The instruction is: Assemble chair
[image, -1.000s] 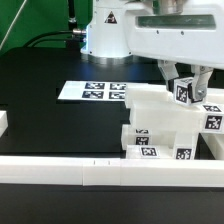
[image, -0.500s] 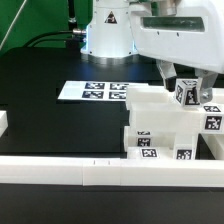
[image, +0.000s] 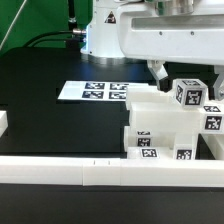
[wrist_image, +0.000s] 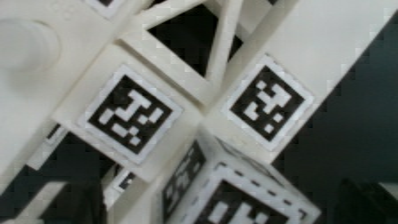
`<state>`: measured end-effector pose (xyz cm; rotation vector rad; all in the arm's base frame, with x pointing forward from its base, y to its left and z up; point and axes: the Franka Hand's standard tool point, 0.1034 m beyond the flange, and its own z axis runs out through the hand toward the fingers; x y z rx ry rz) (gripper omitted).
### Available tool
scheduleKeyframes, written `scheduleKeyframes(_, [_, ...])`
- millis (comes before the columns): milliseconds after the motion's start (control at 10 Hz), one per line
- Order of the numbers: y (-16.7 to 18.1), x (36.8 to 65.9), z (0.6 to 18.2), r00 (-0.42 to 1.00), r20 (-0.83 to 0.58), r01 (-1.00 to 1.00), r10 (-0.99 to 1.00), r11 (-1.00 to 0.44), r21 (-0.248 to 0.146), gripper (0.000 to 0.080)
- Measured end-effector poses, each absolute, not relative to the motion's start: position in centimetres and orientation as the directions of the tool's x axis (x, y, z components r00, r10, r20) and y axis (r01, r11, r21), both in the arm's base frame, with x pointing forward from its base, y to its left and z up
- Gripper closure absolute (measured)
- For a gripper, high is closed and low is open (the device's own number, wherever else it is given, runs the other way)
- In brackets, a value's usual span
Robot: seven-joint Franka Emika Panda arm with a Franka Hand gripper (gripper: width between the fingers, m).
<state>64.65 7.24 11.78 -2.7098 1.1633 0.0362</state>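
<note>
Exterior view, left to right:
- Small white block (image: 4, 122) on the black table (image: 45, 110), at the 9 o'clock edge.
- Long white border rail (image: 60, 171) runs across the 6 o'clock side.
- Marker board (image: 92, 91) lies flat near centre, at 10 o'clock from the chair parts and just beside them.
- Robot base (image: 105, 30) at 12 o'clock.
- Chair parts (image: 158, 125), stacked white blocks with tags on their front faces, sit at 4 o'clock, against the rail.
- Tagged cube (image: 187, 95) sits atop the stack at 3 o'clock, tilted.
- Gripper (image: 180, 74) hangs directly over the cube, with one dark finger (image: 157, 72) at the cube's 10 o'clock. The jaws are apart; cannot tell whether they touch the cube.

Wrist view: blurred close-up of white frame bars (wrist_image: 214, 60) carrying two tags, with a tagged cube corner in front of them.
</note>
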Motion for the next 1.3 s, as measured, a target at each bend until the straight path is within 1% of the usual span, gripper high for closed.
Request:
scheduleKeyframes(100, [7.22, 64.61, 11.77, 0.756, -0.083, -0.653, -0.650, -0.738, -0.169, 0.0150])
scheduleKeyframes(200, [7.23, 64.61, 11.83, 0.830, -0.066, -0.558, -0.554, -0.816, -0.150, 0.0150])
scheduleKeyframes(300, [7.28, 64.76, 11.84, 0.884, -0.048, -0.468, -0.466, -0.873, -0.140, 0.0150])
scheduleKeyframes(400, [7.35, 64.87, 11.84, 0.909, -0.043, -0.417, -0.415, -0.898, -0.142, 0.0150])
scheduleKeyframes(500, [7.23, 64.90, 11.84, 0.956, -0.019, -0.291, -0.291, -0.948, -0.129, 0.0150])
scheduleKeyframes(700, [7.66, 64.97, 11.74, 0.987, 0.013, -0.158, -0.161, -0.980, -0.117, 0.0150])
scheduleKeyframes(900, [7.72, 64.94, 11.50, 0.999, 0.041, -0.021, -0.025, -0.993, -0.113, 0.0150])
scheduleKeyframes(1100, [7.69, 64.95, 11.47, 0.999, 0.046, 0.014, 0.009, -0.994, -0.112, 0.0162])
scheduleKeyframes(1300, [7.68, 64.95, 11.47, 0.999, 0.046, 0.012, 0.007, -0.994, -0.112, 0.0502])
